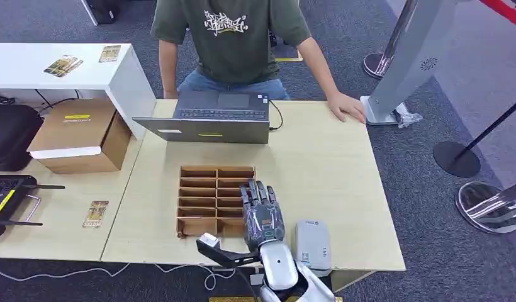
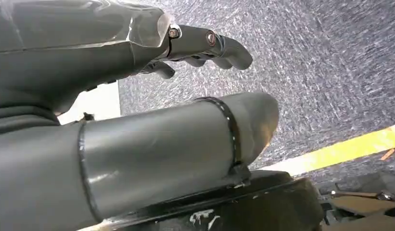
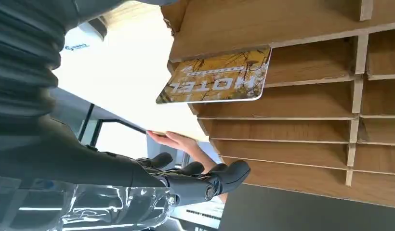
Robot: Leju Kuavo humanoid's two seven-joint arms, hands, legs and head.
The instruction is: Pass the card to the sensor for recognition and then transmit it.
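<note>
While the right hand (image 1: 262, 211) is hovering beside the wooden slotted rack (image 1: 208, 200) on the table (image 1: 325, 170), fingers spread and grasping nothing, the right wrist view is revealing one hotel card (image 3: 216, 82) standing in a slot, which the hand is hiding from the head view. The left hand (image 2: 205, 45) is hanging over carpet, fingers loosely apart and empty. One grey sensor (image 1: 313, 244) is lying just beside the right wrist. One laptop (image 1: 208, 119) is sitting before one person (image 1: 233, 38).
</note>
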